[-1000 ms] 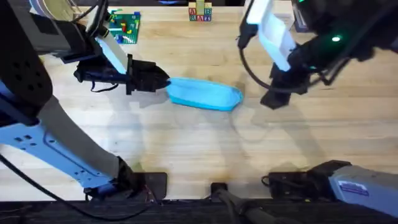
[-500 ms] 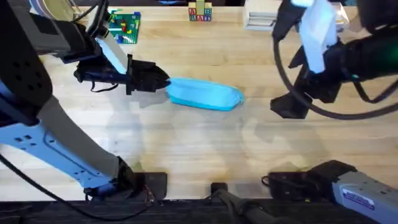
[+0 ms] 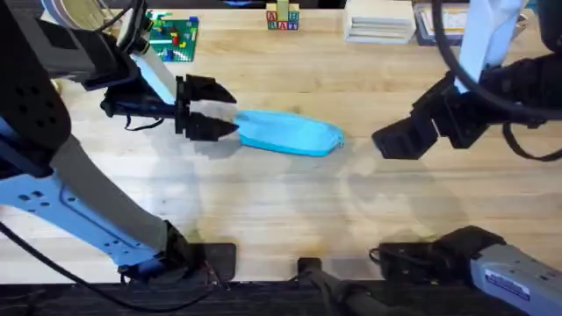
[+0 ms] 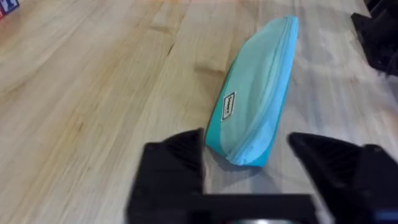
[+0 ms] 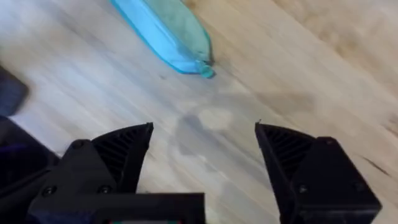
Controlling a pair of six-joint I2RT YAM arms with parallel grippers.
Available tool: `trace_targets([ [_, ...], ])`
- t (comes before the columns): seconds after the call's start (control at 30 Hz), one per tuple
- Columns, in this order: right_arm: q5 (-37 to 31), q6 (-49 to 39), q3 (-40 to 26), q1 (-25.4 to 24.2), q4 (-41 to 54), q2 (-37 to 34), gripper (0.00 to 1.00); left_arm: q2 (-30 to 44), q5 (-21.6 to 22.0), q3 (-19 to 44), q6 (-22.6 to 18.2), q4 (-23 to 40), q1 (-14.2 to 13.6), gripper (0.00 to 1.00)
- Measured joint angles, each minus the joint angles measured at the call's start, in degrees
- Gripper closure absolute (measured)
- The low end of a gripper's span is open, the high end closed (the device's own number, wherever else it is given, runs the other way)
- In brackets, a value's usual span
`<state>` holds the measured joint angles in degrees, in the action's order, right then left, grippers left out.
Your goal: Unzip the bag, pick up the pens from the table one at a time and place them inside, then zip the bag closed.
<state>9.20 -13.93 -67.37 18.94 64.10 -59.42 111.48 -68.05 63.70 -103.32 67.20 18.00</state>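
The light blue bag (image 3: 290,133) lies flat and zipped on the table (image 3: 263,211), near the centre. My left gripper (image 3: 216,109) is open at the bag's left end, one finger on each side of that end. The left wrist view shows this end of the bag (image 4: 255,106) between my open left gripper (image 4: 245,165). My right gripper (image 3: 399,140) hangs above the table to the right of the bag, apart from it. In the right wrist view it (image 5: 205,149) is open and holds nothing. Beyond it lie the bag (image 5: 165,28) and its teal pull tab (image 5: 206,71). The pens are out of view.
Along the far edge stand a green brick plate (image 3: 171,35), letter blocks (image 3: 283,17) and a white box (image 3: 379,22). Bare wood stretches in front of the bag. The arm bases sit at the near edge.
My left gripper, shut at the bag's left end before, has opened. The right arm has swung to the right, away from the bag. The bag has not moved.
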Motion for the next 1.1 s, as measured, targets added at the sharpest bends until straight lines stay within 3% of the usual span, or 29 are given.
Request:
trace_targets([
  [0.07, 2.4, 1.6, 0.0, 0.0, 0.0, 0.0, 0.004, 0.0, 0.1, 0.0, 0.1, 0.0, 0.1, 0.048],
  [0.1, 3.5, 2.1, 0.0, 0.0, 0.0, 0.0, 0.005, 0.0, 0.1, 0.0, 0.2, 0.1, 0.1, 0.018],
  [0.3, 7.1, 4.5, 0.0, 0.0, 0.0, 0.0, 0.004, 0.0, 0.1, 0.0, 0.2, 0.0, 0.1, 0.007],
  [0.77, 8.3, 5.4, 0.0, 0.0, 0.0, 0.0, 0.004, 0.0, -1.1, 0.2, 0.1, 3.0, 0.3, 0.004],
  [1.1, 8.3, 5.4, 0.0, 0.0, 0.0, 0.0, 0.004, -0.6, -1.6, 2.2, 0.0, 3.7, 2.5, 0.002],
])
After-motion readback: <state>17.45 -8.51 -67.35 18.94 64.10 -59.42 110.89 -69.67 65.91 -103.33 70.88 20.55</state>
